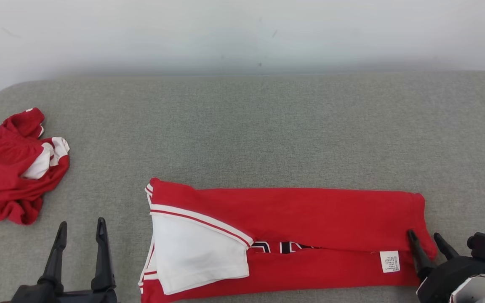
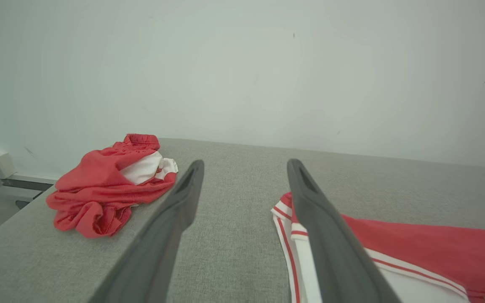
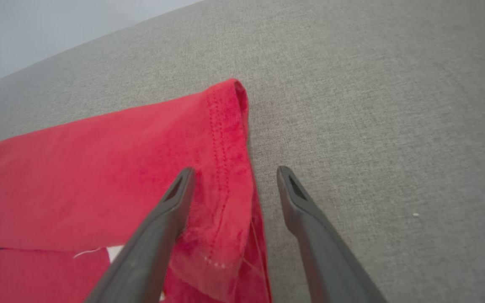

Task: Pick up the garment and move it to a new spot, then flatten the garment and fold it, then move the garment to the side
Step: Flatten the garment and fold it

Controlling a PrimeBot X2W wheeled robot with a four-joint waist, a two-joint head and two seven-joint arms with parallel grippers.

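The garment [image 1: 301, 219], a red jersey with white trim, lies folded lengthwise into a long flat band along the front edge of the tabletop [image 1: 267, 126], from the middle toward the right. A white sleeve [image 1: 196, 252] is folded over its left end, and a white label [image 1: 390, 261] shows near its right end. The right tool [image 1: 424, 234] stands wide at the band's right end, one finger over the stitched hem and the other over bare tabletop; contact with the cloth cannot be told. The left tool [image 1: 81, 223] also stands wide, holding nothing, over bare tabletop near the front-left corner. A crumpled cloth [image 1: 15, 168], red and white, lies at the left edge.
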